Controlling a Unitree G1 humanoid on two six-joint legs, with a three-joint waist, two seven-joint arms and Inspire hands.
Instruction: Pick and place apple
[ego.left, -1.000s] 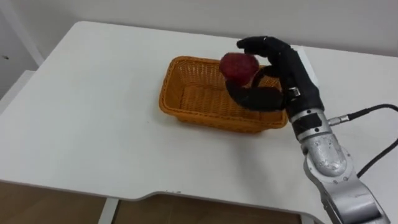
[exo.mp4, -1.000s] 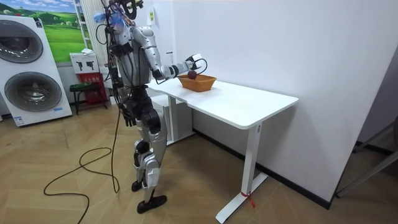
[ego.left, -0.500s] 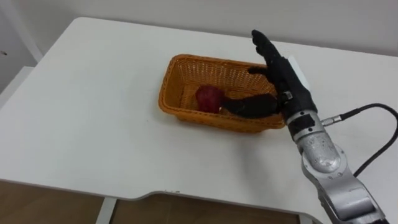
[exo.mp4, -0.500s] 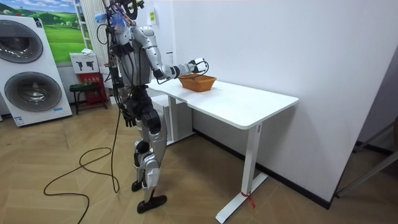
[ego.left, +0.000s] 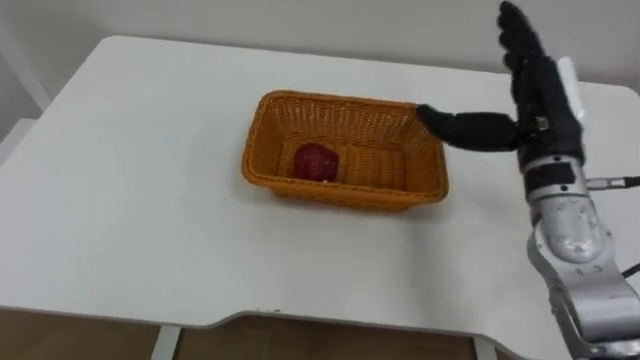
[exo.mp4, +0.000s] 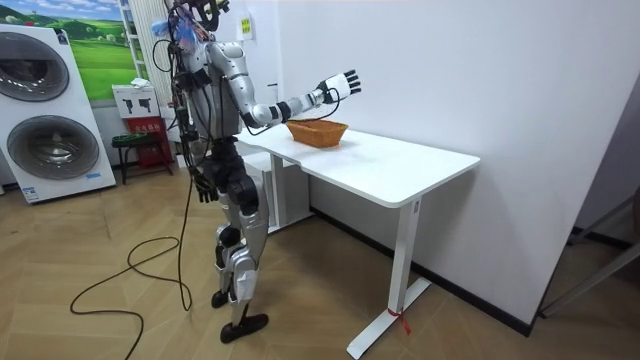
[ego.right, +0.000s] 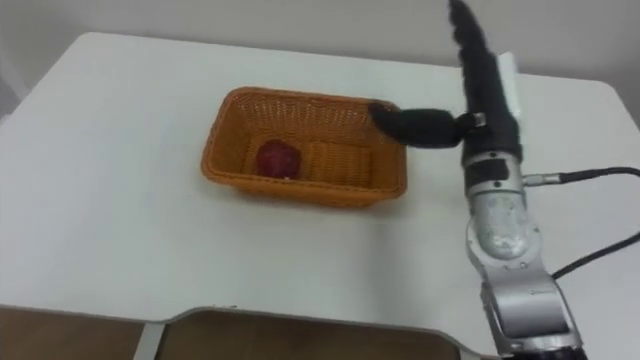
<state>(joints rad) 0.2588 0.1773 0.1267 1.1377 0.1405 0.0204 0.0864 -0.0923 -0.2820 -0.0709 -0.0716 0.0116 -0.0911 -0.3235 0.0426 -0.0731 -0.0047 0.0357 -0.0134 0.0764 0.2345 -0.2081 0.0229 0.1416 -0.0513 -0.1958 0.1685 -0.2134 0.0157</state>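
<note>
A dark red apple (ego.left: 315, 161) (ego.right: 279, 158) lies inside the orange wicker basket (ego.left: 262, 165) (ego.right: 220, 170), towards its left end, on the white table (ego.left: 150, 230). My right hand (ego.left: 535, 80) (ego.right: 483, 75) is raised above the table to the right of the basket, open, fingers straight and pointing away, thumb stretched towards the basket's right rim. It holds nothing. In the room view I stand at the table's long side with the right arm (exo.mp4: 300, 102) held up over the basket (exo.mp4: 318, 131).
The table's near edge (ego.left: 260, 318) has a shallow cut-out in front of me. A wall stands behind the table. In the room view washing machines (exo.mp4: 50, 110) stand at the room view's left, and a small dark stool (exo.mp4: 135, 150) stands behind me.
One second ago my right hand held the apple over the basket. It let go, the apple dropped into the basket, and the hand has opened, risen and drawn back to the right.
</note>
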